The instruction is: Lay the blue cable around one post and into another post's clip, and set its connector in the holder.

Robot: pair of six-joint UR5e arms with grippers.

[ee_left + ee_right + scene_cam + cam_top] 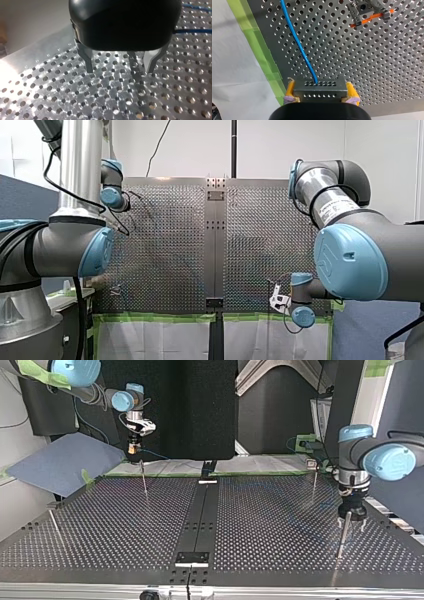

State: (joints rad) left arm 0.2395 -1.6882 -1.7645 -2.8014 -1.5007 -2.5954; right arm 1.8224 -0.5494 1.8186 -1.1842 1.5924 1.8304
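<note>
Right gripper [320, 87]: yellow pads clamped on the connector [319, 93], above the table's [374, 62] green-taped edge. The blue cable [297, 42] trails away across the perforations.
Left gripper [120, 71]: metal fingers spread wide, a post [136, 67] between them.
Step, by judgement: routing barely begun. Next, the cable must be led round a post.

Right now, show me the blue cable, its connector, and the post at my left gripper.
blue cable [296, 41], right wrist view, middle of the strand.
connector [319, 91], right wrist view, its grey front face.
post [136, 65], left wrist view, its metal shaft.
</note>
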